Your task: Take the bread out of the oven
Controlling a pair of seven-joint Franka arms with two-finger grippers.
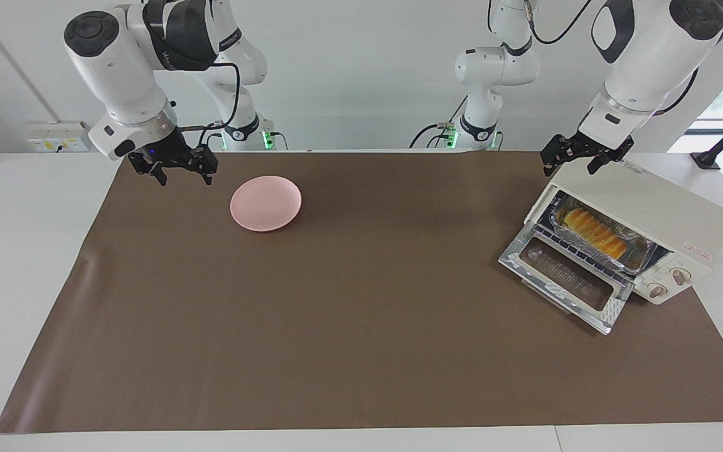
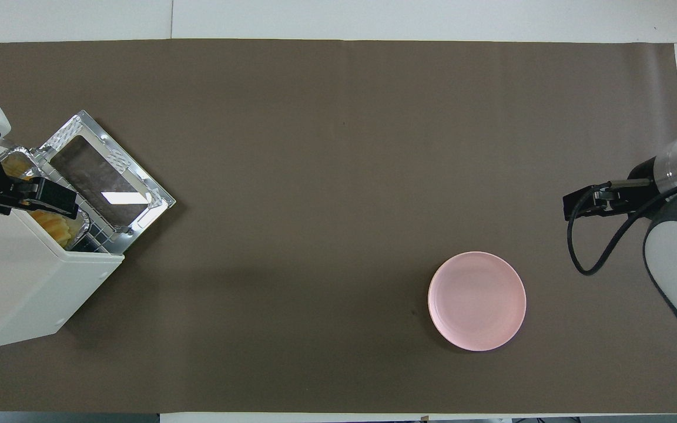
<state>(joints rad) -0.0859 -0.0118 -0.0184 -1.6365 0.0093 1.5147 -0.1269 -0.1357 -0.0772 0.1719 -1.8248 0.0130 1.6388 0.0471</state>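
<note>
The oven [image 1: 634,229] stands at the left arm's end of the tabletop [image 1: 361,314], just under the fingers [image 1: 548,157] of the left gripper [image 1: 581,158], which are spread. Its door [image 1: 565,279] lies folded down flat in front of the mouth, so the way to the bread [image 1: 594,231] inside is open from above the door. Near the right gripper [image 1: 176,172], only the pink plate [image 1: 265,203] lies beside its fingers [image 1: 159,177].
</note>
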